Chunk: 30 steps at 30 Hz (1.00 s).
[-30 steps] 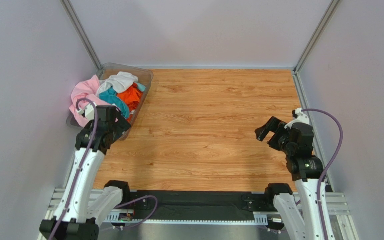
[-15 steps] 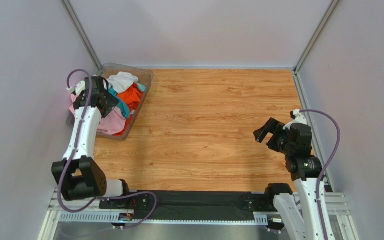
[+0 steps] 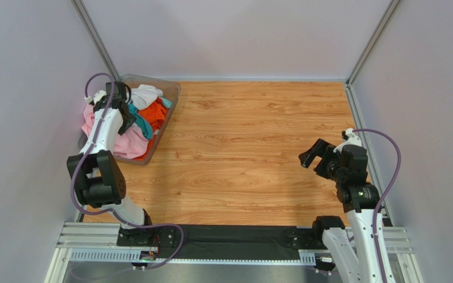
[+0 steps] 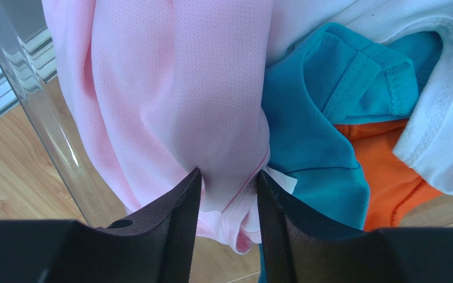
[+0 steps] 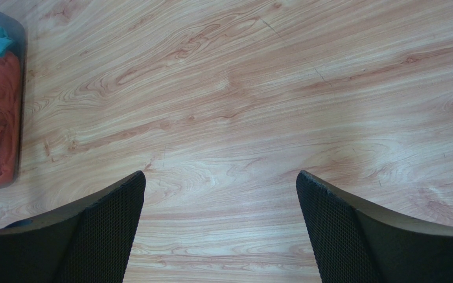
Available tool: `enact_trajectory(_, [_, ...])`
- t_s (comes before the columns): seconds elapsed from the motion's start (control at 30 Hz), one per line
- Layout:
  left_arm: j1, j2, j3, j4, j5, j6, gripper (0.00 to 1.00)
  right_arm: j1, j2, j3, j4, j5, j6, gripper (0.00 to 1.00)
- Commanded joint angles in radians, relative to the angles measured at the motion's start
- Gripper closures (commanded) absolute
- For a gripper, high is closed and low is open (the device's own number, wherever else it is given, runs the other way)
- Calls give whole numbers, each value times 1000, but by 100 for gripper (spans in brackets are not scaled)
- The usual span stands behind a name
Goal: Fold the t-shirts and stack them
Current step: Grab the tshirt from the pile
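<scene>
Clear bin wall (image 4: 34,112) beside pink t-shirt (image 4: 170,88)

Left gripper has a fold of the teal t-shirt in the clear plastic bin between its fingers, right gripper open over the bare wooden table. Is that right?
Not quite. The left wrist view shows the left gripper pinching a fold of the light pink t-shirt; the teal t-shirt lies beside it. The rest holds: both are in the clear plastic bin, and the right gripper is open over the wooden table.

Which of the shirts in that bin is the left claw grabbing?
The light pink t-shirt: a fold of it is pinched between the fingers of the left gripper. The teal t-shirt, orange t-shirt and white t-shirt lie beside it, outside the grip.
</scene>
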Motion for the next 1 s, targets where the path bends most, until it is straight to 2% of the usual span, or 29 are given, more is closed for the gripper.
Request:
enact_trajectory(0.0, [11,-2,7,8,-48,-29,53,-3,7,-11,22,-11,2,0])
enact_trajectory(0.07, [16,12,7,9,-41,-25,53,-3,13,-10,22,-15,0,0])
enact_trajectory(0.1, [19,27,12,5,-13,-20,56,-3,13,-10,22,-19,0,0])
enact_trajectory(0.13, [23,32,14,2,2,-20,67,-3,14,-10,20,-20,-3,0])
enact_trajectory(0.17, [23,38,14,-4,7,-34,72,-3,16,-10,20,-20,-3,0])
enact_trajectory(0.23, [23,34,6,-18,7,-45,90,-3,14,-10,19,-22,-3,0])
enact_trajectory(0.3, [25,12,-3,-32,5,-54,100,-3,14,-11,20,-22,-1,0])
enact_trajectory(0.43, [25,-70,-25,-66,-19,-75,100,-3,16,-11,22,-22,-1,0])
enact_trajectory(0.73, [23,-449,-68,-129,-2,-114,100,-3,22,-11,19,-8,3,0])
enact_trajectory(0.87, [23,-668,-54,-100,85,-104,100,-3,30,-11,16,-5,5,0])
enact_trajectory(0.97, [23,-785,-14,1,221,-89,100,-3,31,-11,13,-2,5,0])
